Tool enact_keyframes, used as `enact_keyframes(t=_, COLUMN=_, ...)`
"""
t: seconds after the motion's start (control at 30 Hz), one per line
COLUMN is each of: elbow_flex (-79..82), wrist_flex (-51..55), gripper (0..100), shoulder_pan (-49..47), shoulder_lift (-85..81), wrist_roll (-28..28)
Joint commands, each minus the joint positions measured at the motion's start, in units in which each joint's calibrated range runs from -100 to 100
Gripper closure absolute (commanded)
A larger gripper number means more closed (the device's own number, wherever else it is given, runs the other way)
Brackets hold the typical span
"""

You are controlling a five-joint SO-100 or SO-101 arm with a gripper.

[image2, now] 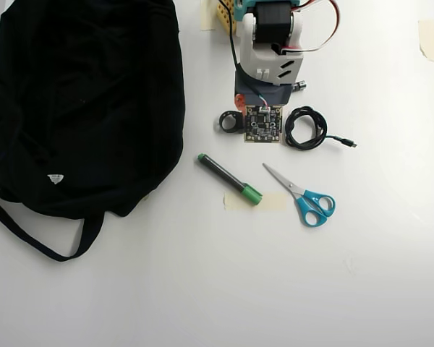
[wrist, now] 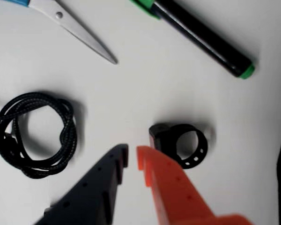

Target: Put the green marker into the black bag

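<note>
Reaching with narrowly parted, empty fingers (wrist: pixel 132 157) toward the green marker (image2: pixel 229 178) lying diagonally on the desk (image2: pixel 202 289), right of the black bag (image2: pixel 79 101); best opened wider, squared across the barrel.

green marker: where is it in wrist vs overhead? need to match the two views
Wrist view: the marker runs diagonally across the top right, cap cut off by the top edge, green tip at lower right.
Overhead view: the marker lies at centre, right of the bag, its cap end on a strip of tape.
Shared landmark: the scissors, blade tips pointing toward the marker in both.
</note>
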Motion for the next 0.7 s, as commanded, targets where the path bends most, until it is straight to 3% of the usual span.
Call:
enact_keyframes(t=0.0, elbow_flex=-2.7, wrist_flex=-0.8, gripper=98, shoulder_pan=-0.4, shoulder_lift=-1.7, wrist_roll=0.2)
enact_keyframes(t=0.4, elbow_flex=-2.7, wrist_flex=-1.1, gripper=98, shoulder_pan=-0.4, shoulder_lift=-1.7, wrist_roll=0.2)
enact_keyframes(t=0.67, elbow_flex=-2.7, wrist_flex=-7.1, gripper=97, shoulder_pan=-0.4, shoulder_lift=-0.9, wrist_roll=1.6)
